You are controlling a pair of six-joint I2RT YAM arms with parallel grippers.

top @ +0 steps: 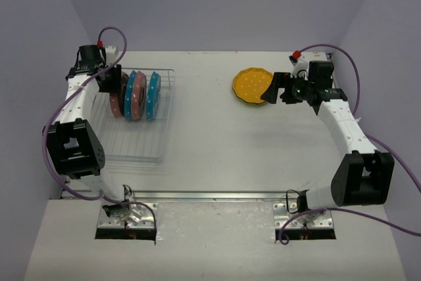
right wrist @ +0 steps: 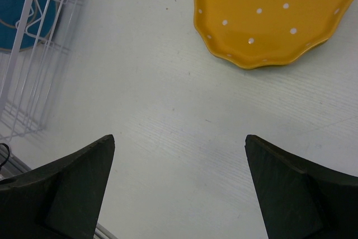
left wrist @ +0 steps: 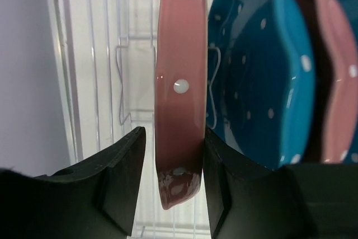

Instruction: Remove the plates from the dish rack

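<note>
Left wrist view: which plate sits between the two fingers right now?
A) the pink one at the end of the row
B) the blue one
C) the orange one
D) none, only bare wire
A: the pink plate stands on edge between the fingers of the left gripper, while the blue plate sits beside it, outside the fingers, in the dish rack.
</note>
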